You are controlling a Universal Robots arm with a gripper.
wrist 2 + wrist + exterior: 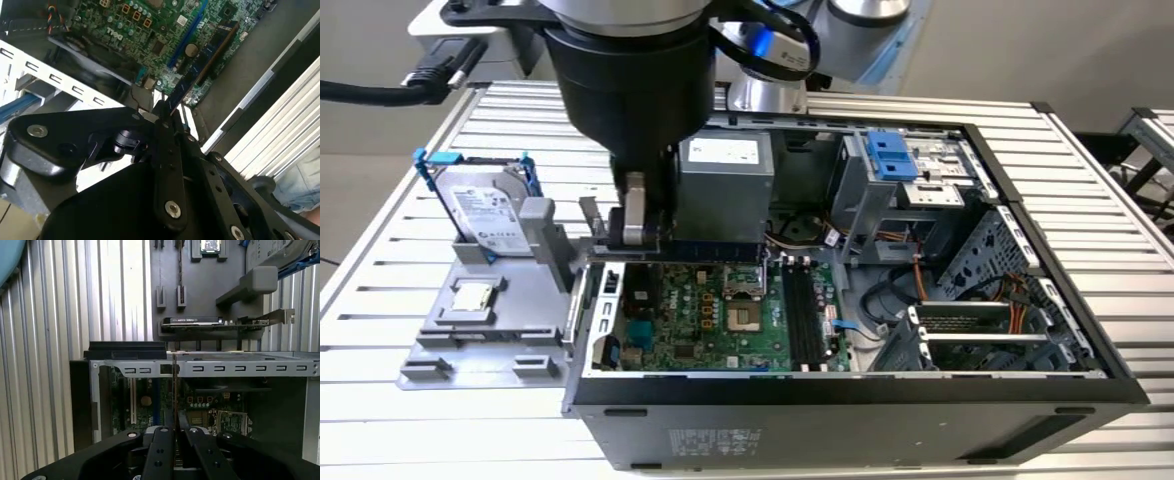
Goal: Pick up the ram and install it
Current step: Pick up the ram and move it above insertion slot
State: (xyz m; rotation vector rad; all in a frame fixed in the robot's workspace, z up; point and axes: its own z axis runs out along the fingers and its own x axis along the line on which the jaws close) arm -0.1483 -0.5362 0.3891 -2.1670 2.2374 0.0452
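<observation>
My gripper point(638, 236) is shut on the ram point(716, 243), a long, thin, dark board held on edge. It hangs over the far-left part of the open computer case, just above the green motherboard point(707, 315). In the second wrist view the ram point(202, 57) sticks out from between the fingertips point(161, 111) over the board. The first wrist view has the ram point(174, 385) edge-on, as a thin line rising from my gripper point(174, 429). The black memory slots point(802, 315) lie further toward the exterior view's right, apart from the ram.
A grey fixture tray point(447, 335) beside the case holds a silver hard drive with blue brackets point(487, 205), a small square chip point(474, 295) and an upright card point(200, 322). The case's metal walls point(854, 385), power supply point(720, 190) and drive cage point(907, 165) ring the motherboard.
</observation>
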